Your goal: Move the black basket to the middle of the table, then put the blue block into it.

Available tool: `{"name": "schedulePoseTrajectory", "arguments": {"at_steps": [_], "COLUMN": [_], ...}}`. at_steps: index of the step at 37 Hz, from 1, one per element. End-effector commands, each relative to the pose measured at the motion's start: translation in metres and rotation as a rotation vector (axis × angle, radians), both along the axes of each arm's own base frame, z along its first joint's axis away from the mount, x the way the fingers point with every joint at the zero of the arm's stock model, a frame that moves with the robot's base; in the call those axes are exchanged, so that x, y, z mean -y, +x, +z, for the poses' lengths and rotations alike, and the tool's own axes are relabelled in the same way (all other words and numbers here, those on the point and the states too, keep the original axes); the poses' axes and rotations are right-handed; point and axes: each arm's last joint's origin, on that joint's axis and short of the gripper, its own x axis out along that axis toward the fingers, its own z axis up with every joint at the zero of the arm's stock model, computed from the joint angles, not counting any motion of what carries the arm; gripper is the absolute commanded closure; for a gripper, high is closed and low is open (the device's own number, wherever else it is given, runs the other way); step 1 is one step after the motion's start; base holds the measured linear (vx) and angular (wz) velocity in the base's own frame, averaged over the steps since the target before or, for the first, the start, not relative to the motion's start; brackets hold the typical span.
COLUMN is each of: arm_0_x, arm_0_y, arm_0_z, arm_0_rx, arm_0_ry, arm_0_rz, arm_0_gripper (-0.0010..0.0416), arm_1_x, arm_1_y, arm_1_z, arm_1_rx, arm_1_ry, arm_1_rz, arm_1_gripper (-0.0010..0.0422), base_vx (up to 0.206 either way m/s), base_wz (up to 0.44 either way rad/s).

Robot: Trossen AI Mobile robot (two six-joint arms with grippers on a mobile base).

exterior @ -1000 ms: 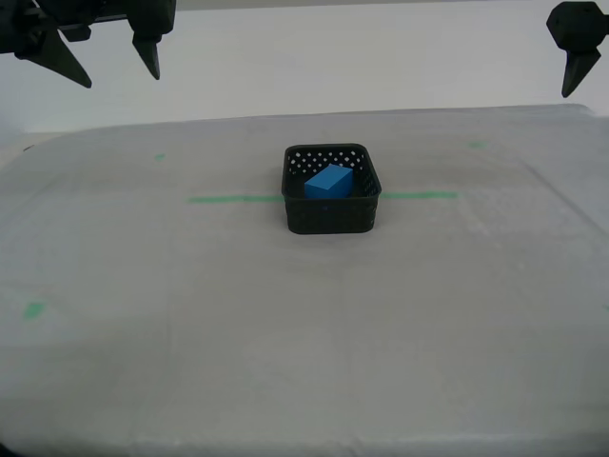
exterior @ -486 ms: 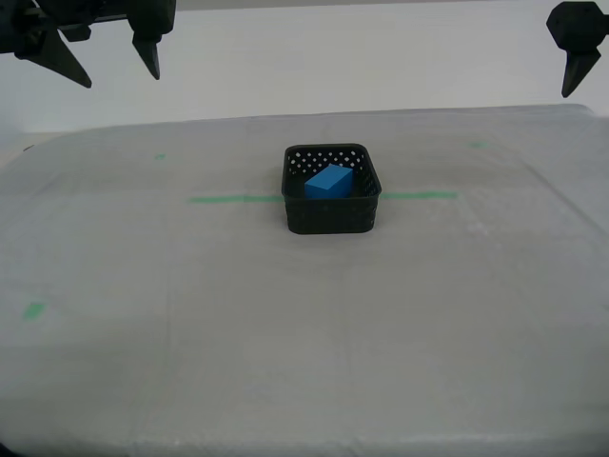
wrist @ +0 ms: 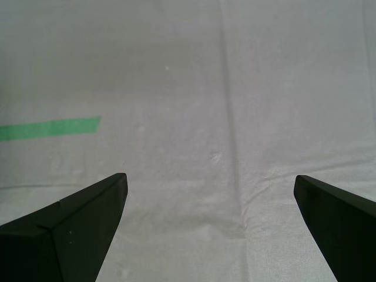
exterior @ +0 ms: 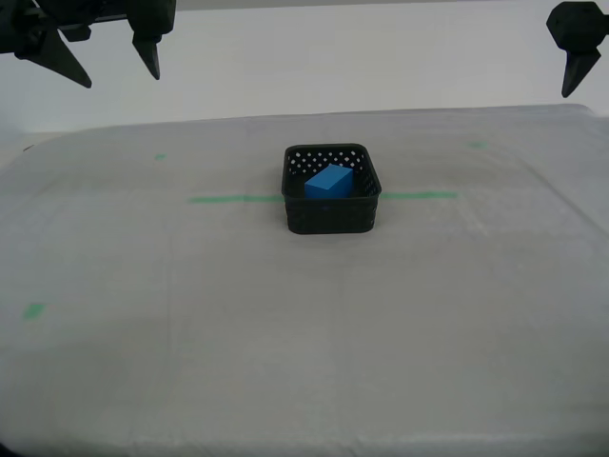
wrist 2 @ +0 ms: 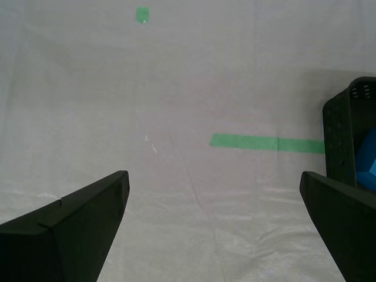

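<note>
The black basket (exterior: pixel 330 217) stands on the table (exterior: pixel 285 333), across the long green tape line (exterior: pixel 233 199), near the middle. The blue block (exterior: pixel 329 181) lies tilted inside it. My second gripper (exterior: pixel 109 62) hangs open high at the exterior view's left, well clear of the basket. Its wrist view shows open fingers (wrist 2: pixel 76 217) over bare cloth, with the basket (wrist 2: pixel 338 141) and a corner of the block (wrist 2: pixel 367 158) at the frame's edge. My first gripper (exterior: pixel 574 48) hangs high at the exterior view's right, partly cut off. It is open (wrist: pixel 208 182) and holds nothing.
Small green tape bits mark the cloth at the far side (exterior: pixel 159 156), (exterior: pixel 476 145) and near the exterior view's left edge (exterior: pixel 34 309). One end of the tape line (wrist: pixel 50 128) shows under my first gripper. A pale wall stands behind the table.
</note>
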Motion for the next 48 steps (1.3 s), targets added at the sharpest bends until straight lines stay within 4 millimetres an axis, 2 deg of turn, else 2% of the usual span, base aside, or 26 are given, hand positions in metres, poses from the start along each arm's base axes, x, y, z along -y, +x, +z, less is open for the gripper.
{"name": "schedulePoseTrajectory", "arguments": {"at_steps": [1,48], "arm_0_x": [-0.0001,-0.0001], "arm_0_y": [0.0,0.0], "arm_0_z": [0.0001,0.0001], "arm_0_rx": [0.001,0.001], "arm_0_ry": [0.0,-0.001], "arm_0_rz": [0.002,0.003], "arm_0_gripper": [0.0007,0.0007], "arm_1_x": [0.0002,0.0002], "arm_1_y": [0.0001,0.0002], "arm_1_z": [0.0002,0.0004], "arm_1_rx": [0.001,0.001], "arm_1_ry": [0.0,0.0], "arm_1_rz": [0.0,0.0], "arm_1_gripper": [0.0012,0.0012], "base_vx": [0.0,0.0], "base_wz": [0.0,0.0]}}
